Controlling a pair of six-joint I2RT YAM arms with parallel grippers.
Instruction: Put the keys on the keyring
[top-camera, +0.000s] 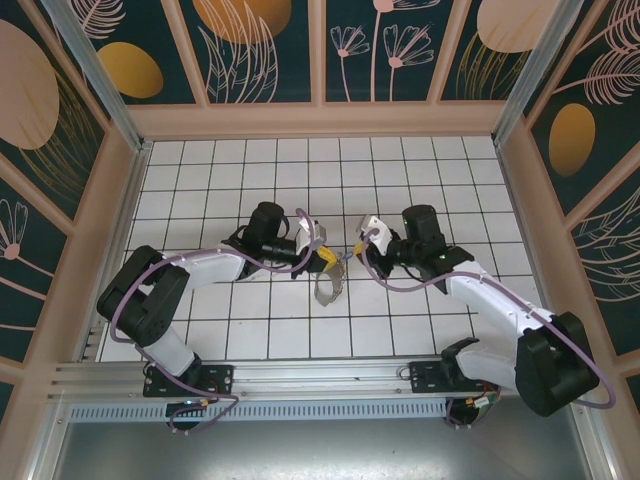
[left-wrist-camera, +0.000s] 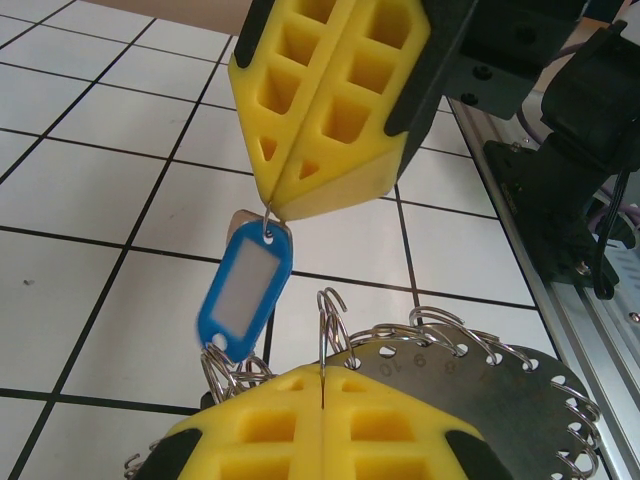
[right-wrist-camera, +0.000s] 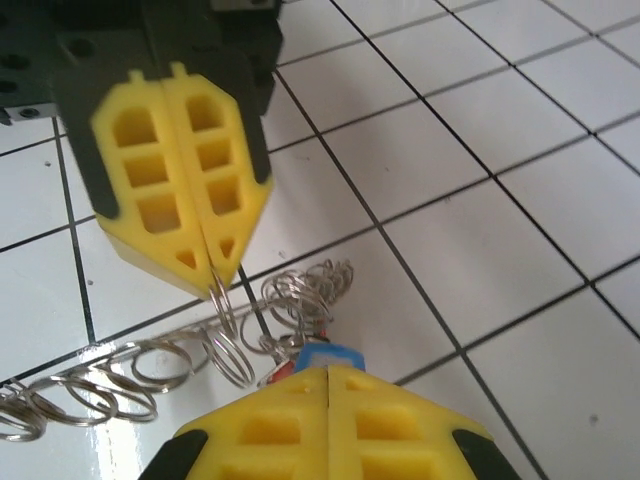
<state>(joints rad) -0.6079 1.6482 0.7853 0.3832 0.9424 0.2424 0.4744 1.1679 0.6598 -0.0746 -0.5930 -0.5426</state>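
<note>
From the left wrist, the yellow, ribbed left fingers are seen pressed together on one upright wire loop of the keyring, a pale grey metal plate stamped with numerals and rimmed with thin wire loops. Opposite them, the matching right fingers are shut on the small wire ring from which a blue oval plastic key tag with a pale label window hangs, just beside the pinched loop. The stamped face of the plate is given by this view.

From the right wrist both pinches are shown from the other side. The tag is reduced to a blue edge behind the right fingers, and a row of loops is seen trailing away to the left, low over the glossy tiles.

From above, the two arms are shown meeting near the middle of the white tiled surface, with the keyring a small grey shape just nearward of the fingertips. The surface is enclosed by dark teal wall panels painted with peach plant shapes and framed in pale wood. An aluminium rail runs along the near edge.

A small tan shape behind the tag cannot be identified. The plate is lifted off the tiles.
</note>
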